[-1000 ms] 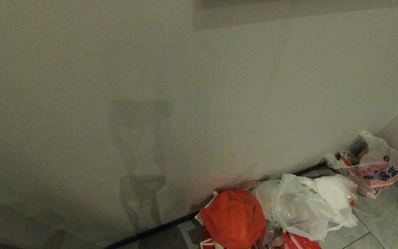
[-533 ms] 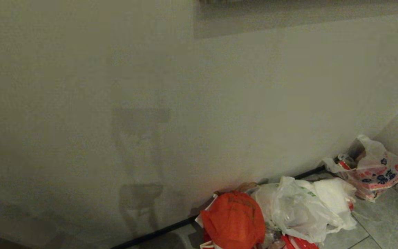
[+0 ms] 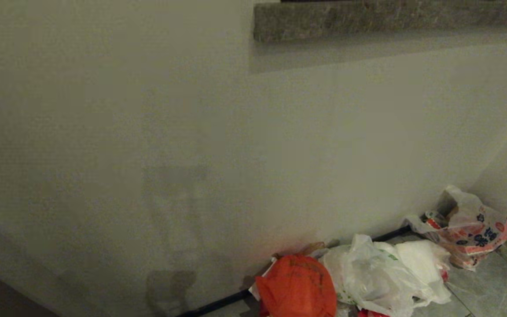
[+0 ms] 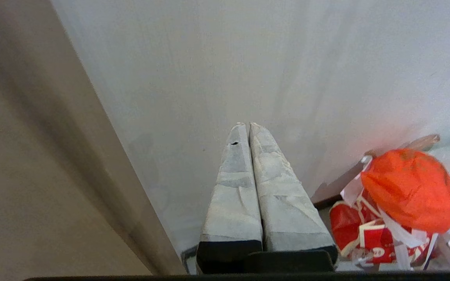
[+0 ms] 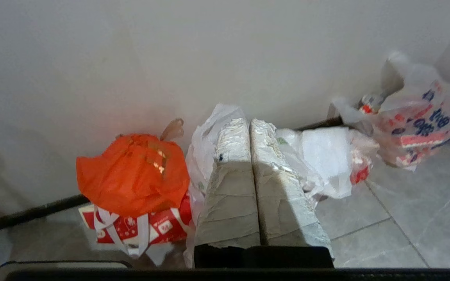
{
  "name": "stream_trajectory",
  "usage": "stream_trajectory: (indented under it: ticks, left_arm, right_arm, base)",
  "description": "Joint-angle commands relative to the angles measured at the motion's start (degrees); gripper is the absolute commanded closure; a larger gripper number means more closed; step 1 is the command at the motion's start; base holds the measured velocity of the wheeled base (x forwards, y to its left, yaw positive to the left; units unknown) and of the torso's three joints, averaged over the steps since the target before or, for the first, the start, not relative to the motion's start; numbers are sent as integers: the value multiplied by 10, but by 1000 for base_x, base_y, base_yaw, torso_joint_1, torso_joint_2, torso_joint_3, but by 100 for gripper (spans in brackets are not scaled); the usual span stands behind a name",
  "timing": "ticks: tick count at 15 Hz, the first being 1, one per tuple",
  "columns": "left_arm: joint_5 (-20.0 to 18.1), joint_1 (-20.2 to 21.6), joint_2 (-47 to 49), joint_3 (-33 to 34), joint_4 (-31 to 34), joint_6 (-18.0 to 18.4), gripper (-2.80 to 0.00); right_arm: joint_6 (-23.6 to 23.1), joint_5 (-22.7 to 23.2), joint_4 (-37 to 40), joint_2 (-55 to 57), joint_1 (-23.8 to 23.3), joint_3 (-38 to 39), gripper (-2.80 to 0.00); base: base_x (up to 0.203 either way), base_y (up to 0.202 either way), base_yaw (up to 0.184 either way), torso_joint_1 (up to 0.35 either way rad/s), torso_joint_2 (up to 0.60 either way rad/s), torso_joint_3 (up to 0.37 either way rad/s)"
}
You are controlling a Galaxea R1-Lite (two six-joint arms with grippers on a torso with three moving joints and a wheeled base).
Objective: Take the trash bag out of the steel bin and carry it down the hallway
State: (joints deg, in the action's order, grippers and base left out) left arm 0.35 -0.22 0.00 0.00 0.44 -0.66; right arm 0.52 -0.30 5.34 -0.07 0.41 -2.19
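Note:
The trash bag (image 3: 376, 277), crinkled translucent white plastic with a bit of green, lies on the hallway's grey floor tiles (image 3: 486, 286) against the pale wall. In the right wrist view the trash bag (image 5: 318, 156) sits just beyond my right gripper (image 5: 248, 121), which is shut with nothing between its fingers. My left gripper (image 4: 247, 125) is shut and empty too, pointing at the bare wall. Neither gripper shows in the head view. The steel bin is out of view.
An orange-red bag (image 3: 297, 286) rests on a red-and-white paper bag (image 5: 131, 230) left of the trash bag. A white bag printed red and blue (image 3: 469, 233) stands in the corner at right. A dark baseboard (image 3: 218, 304) runs along the wall; a stone ledge (image 3: 390, 17) juts out above.
The head view has tilted upward: the bags and baseboard slid down the picture and the stone ledge came into view at the top. The bags themselves have not moved.

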Motion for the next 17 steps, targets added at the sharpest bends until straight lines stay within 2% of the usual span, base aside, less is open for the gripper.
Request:
stream_trajectory:
  ticks: [1,7,17]
  left_arm:
    - [0,0,0,1,0,0,0]
    - [0,0,-1,1,0,2,0]
    - [0,0,-1,1,0,3,0]
  right_arm:
    - [0,-1,0,-1,0,0,0]
    - [0,0,0,-1,0,0,0]
    - [1,0,0,-1,0,0,0]
  base:
    - [0,0,0,2,-3,196]
    - [0,0,0,2,2,195]
    - [0,0,0,0,0,11]
